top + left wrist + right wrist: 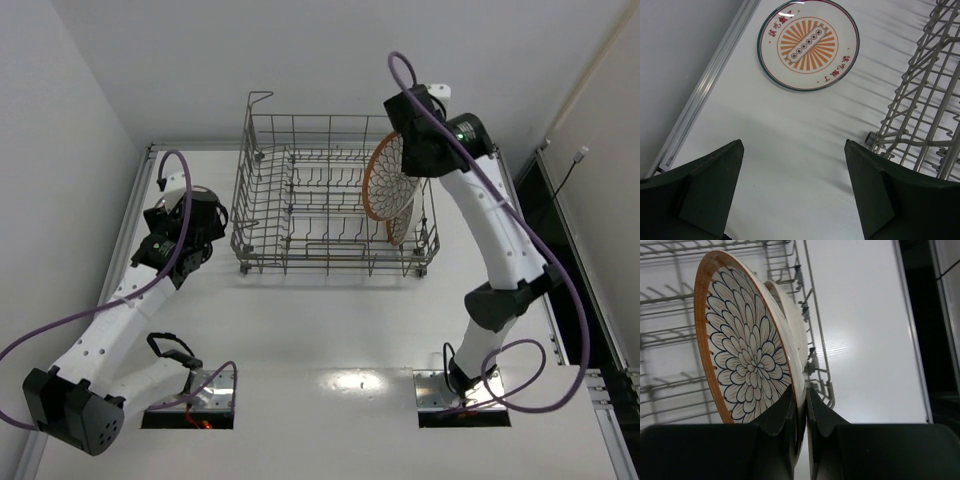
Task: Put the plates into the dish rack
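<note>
Operator: Dark fingers (777, 427) at the bottom of my right wrist view sit nearest. The right jaws are almost closed, pinching the lower rim of the first plate (747, 355).

Supervisor: What does it look like?

Operator: It is round and shallow, with a brown-orange rim. I can see a white face covered in dark-outlined petals that fan out from the centre like scales. It stands on edge, leaning a little.

Supervisor: Where is it?

Operator: From the top camera I see it at the right end of the dish rack (262, 200), between the tall grid sides. Its patterned face is turned toward the rack's left end. I cannot tell whether its edge sits in the tines, because my own fingers hide it.

Supervisor: And the other one?

Operator: The second plate (790, 322) is just behind the first, also on edge, close to the rack's right wall. I see its plain white back and, from the top camera, part of its patterned face with an orange-brown rim.

Supervisor: Left arm?

Operator: The left jaws are spread wide with nothing between them. They hang over the bench (790, 150), just beside a corner foot (871, 137) of the rack. Beyond them a sunburst plate (808, 44) lies flat on the bench, apart from the rack. It has a dark green rim and a cream face with orange rays and red characters.
</note>
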You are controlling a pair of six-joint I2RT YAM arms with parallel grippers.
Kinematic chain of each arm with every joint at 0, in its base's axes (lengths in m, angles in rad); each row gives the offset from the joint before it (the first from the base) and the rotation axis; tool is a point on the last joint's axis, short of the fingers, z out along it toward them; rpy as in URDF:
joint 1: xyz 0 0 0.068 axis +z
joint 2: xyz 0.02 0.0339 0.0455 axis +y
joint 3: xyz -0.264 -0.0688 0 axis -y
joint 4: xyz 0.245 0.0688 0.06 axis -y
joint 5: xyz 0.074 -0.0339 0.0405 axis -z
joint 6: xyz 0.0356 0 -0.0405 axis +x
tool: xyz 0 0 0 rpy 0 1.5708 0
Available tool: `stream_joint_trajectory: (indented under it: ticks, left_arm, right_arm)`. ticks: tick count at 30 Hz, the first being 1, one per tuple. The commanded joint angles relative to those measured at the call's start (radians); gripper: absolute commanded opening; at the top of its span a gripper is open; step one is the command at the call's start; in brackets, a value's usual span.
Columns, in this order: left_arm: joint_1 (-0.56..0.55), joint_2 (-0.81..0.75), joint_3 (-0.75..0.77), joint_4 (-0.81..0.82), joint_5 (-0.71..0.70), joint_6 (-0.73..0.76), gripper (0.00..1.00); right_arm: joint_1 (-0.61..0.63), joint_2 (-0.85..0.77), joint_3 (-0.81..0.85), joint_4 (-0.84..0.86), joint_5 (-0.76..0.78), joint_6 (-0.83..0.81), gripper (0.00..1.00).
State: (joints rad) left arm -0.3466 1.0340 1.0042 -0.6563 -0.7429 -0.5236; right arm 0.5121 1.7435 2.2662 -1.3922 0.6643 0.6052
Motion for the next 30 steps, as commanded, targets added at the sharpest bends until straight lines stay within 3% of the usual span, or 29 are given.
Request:
stream_joint_trajectory:
  ticks: [1, 8, 13, 30]
  left_arm:
    - [-0.009, -0.04, -0.015, 0.034, 0.034, 0.004, 0.8]
    - [-0.009, -0.06, -0.026, 0.024, 0.034, 0.004, 0.8]
    - [-0.009, -0.069, -0.035, 0.024, 0.025, 0.014, 0.8]
    - [-0.009, -0.088, -0.035, 0.024, -0.006, 0.043, 0.8]
  right_arm:
    - [-0.021, -0.03, 0.004, 0.139, 0.169, -0.057, 0.0]
    - [-0.021, 0.094, 0.018, 0.13, 0.29, -0.048, 0.0]
    - [-0.021, 0.105, -0.051, 0.289, 0.31, -0.179, 0.0]
    - [0.038, 0.295, -0.111, 0.341, 0.425, -0.26, 0.0]
